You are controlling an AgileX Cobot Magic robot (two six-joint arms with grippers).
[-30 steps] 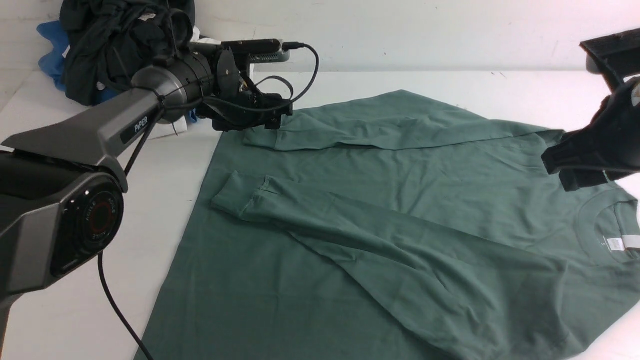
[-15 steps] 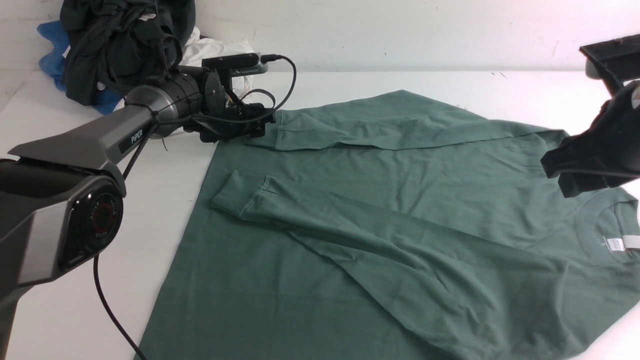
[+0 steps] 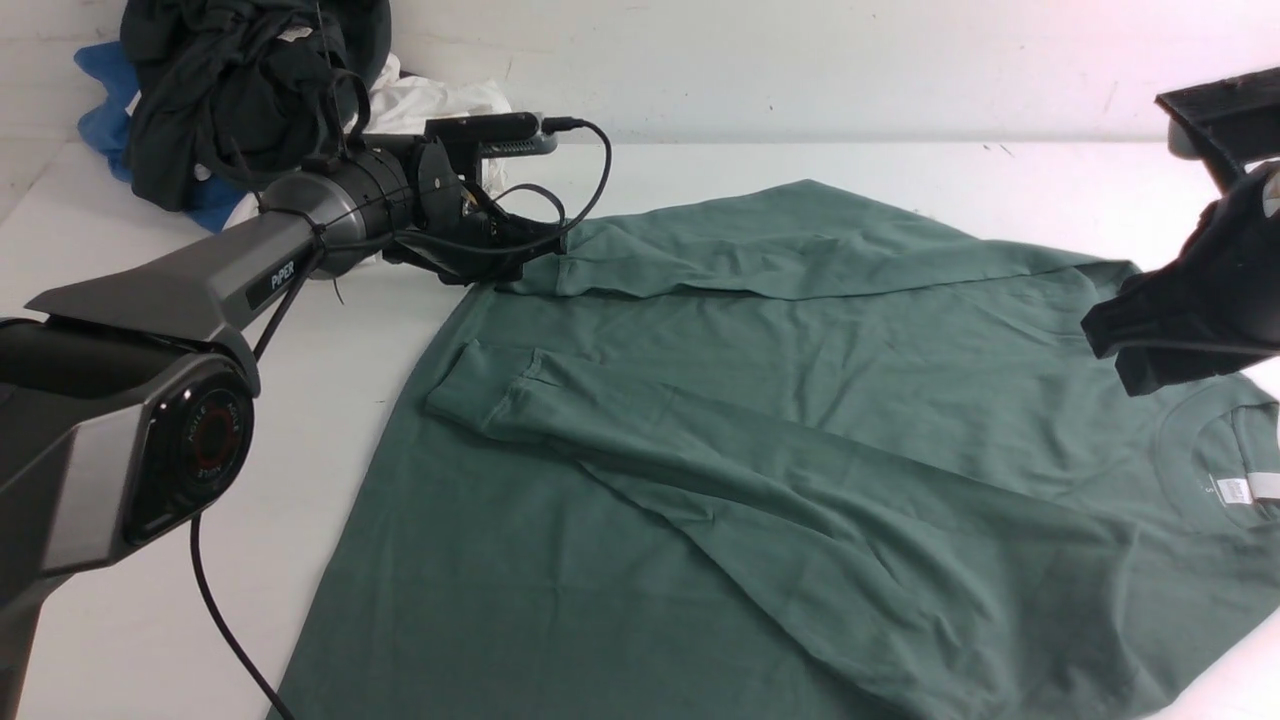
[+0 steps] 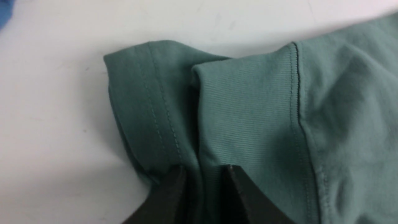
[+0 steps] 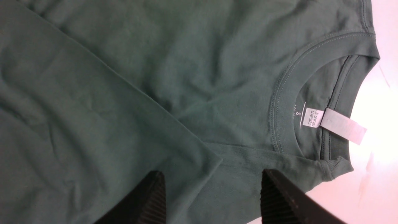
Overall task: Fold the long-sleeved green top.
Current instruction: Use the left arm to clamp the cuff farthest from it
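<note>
The green long-sleeved top (image 3: pixel 800 400) lies spread over the table, neck to the right, with both sleeves folded across the body. My left gripper (image 3: pixel 535 250) is at the top's far left corner. Its jaws (image 4: pixel 203 169) stand narrow and pinch the ribbed cuff (image 4: pixel 245 109) together with the hem corner (image 4: pixel 140 93). My right gripper (image 3: pixel 1150 350) hovers above the shoulder near the neck. It is open (image 5: pixel 211 177), with nothing between its fingers and the fabric lying below them. The white neck label (image 5: pixel 339 126) sits inside the collar.
A heap of clothes lies at the table's far left corner: a blackish-green garment (image 3: pixel 240 80), a blue one (image 3: pixel 100 110) and a white one (image 3: pixel 430 100). The white table (image 3: pixel 900 160) meets a wall behind. The left arm's cable (image 3: pixel 600 170) loops above the cuff.
My left gripper dropped onto the far left corner and closed on the cuff and hem, tugging that corner slightly to the right. The right arm has not moved.
</note>
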